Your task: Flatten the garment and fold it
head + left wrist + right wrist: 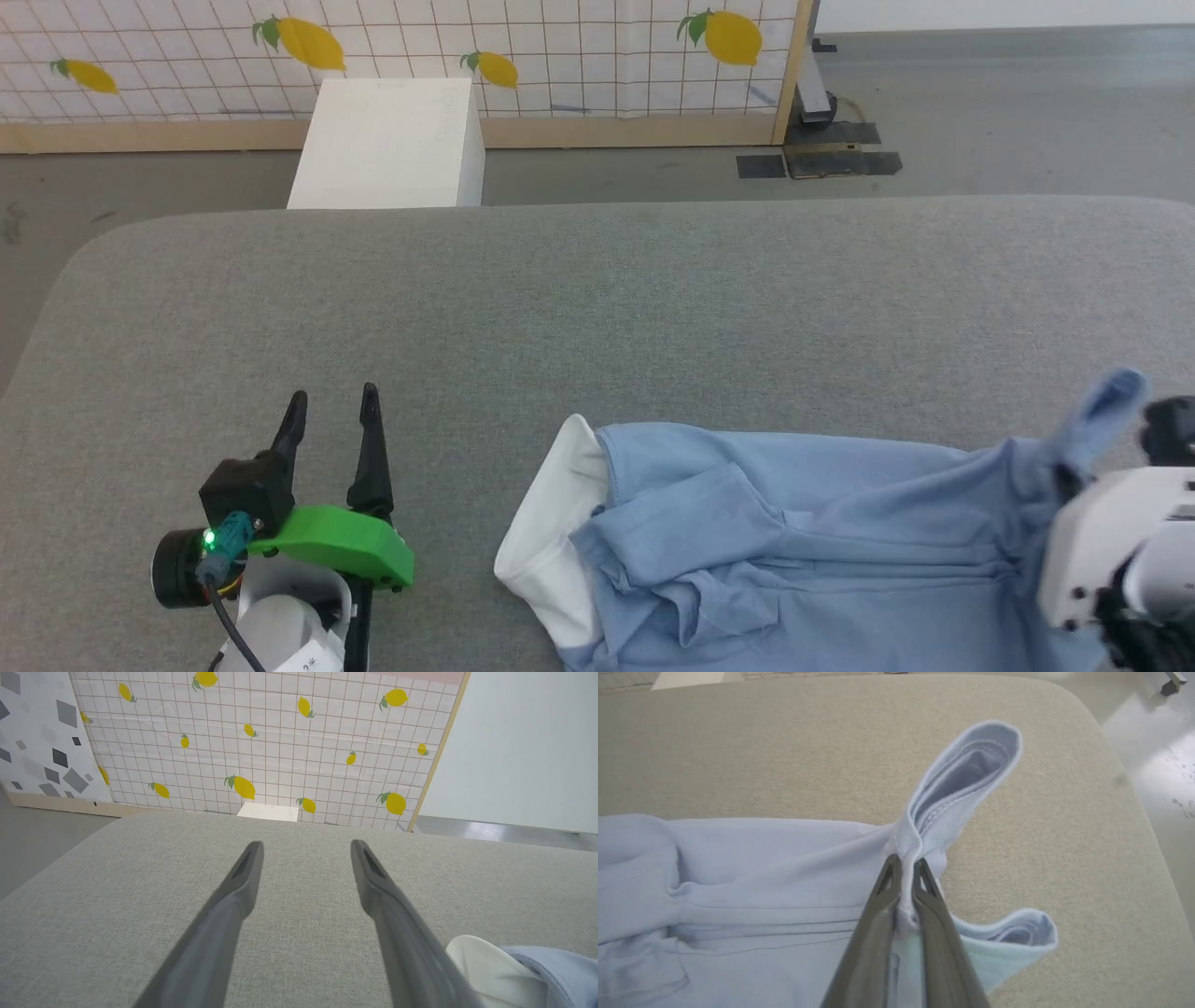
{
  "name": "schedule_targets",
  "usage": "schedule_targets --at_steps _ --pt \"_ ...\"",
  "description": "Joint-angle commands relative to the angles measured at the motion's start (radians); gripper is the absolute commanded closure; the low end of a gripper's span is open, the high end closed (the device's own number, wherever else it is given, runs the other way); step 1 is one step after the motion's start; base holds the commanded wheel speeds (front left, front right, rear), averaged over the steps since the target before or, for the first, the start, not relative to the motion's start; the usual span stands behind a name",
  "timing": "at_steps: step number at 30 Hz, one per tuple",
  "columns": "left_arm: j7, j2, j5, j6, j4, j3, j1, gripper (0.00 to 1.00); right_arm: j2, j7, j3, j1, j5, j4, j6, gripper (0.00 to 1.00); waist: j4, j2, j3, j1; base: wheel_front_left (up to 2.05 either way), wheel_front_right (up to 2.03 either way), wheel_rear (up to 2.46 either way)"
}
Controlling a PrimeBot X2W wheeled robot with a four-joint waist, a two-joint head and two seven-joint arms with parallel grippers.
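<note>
The light blue polo shirt (794, 532) lies crumpled along the near edge of the grey table (597, 308), its white collar (551, 532) turned toward the left. Buttons and chest script are hidden. My right gripper (904, 865) is shut on a pinched fold of the shirt's hem, and a loop of blue cloth (962, 779) sticks up past the fingertips. In the head view that arm's pale wrist (1111, 532) sits at the right edge over the shirt. My left gripper (331, 411) hangs open above bare table, left of the collar (486, 970), holding nothing.
A white box (387, 140) stands on the floor behind the table's far edge. Behind it runs a tiled lemon-print wall panel (560, 47). The table's rounded right corner (1111, 742) and grey floor lie just beyond the held cloth.
</note>
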Motion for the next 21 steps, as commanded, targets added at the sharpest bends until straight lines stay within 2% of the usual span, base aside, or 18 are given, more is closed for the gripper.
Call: schedule_targets --at_steps 1,5,10,14,15,21 --pt "-0.005 -0.005 0.006 -0.009 -0.001 0.004 0.0 0.0 0.002 0.03 0.061 0.015 0.025 -0.065 -0.002 1.0 0.006 0.0 0.004 0.0 0.0 0.0 0.0" --pt "-0.005 -0.008 0.009 -0.016 0.003 0.005 -0.013 0.0 0.001 0.082 0.273 0.022 0.059 -0.187 -0.002 1.0 0.022 0.0 0.013 0.0 0.0 0.0 0.0" --pt "-0.005 -0.011 0.014 -0.02 0.001 0.008 -0.025 0.0 -0.013 0.077 0.501 -0.044 0.076 -0.157 -0.002 1.0 0.041 0.0 0.03 0.0 0.0 0.0 0.0" --pt "-0.005 -0.016 0.017 -0.024 0.002 0.008 -0.039 0.0 -0.006 0.043 0.627 -0.126 0.093 -0.02 -0.002 1.0 0.064 0.0 0.052 0.0 0.0 0.0 0.0" --pt "-0.005 -0.019 0.017 -0.027 0.003 0.009 -0.049 0.0 -0.001 0.013 0.672 -0.185 0.104 0.092 -0.002 1.0 0.079 0.0 0.069 0.0 0.0 0.0 0.0" --pt "-0.005 -0.028 0.021 -0.032 0.004 0.011 -0.065 0.0 0.004 -0.049 0.751 -0.304 0.169 0.314 -0.002 1.0 0.106 0.0 0.1 0.0 0.0 0.0 0.0"
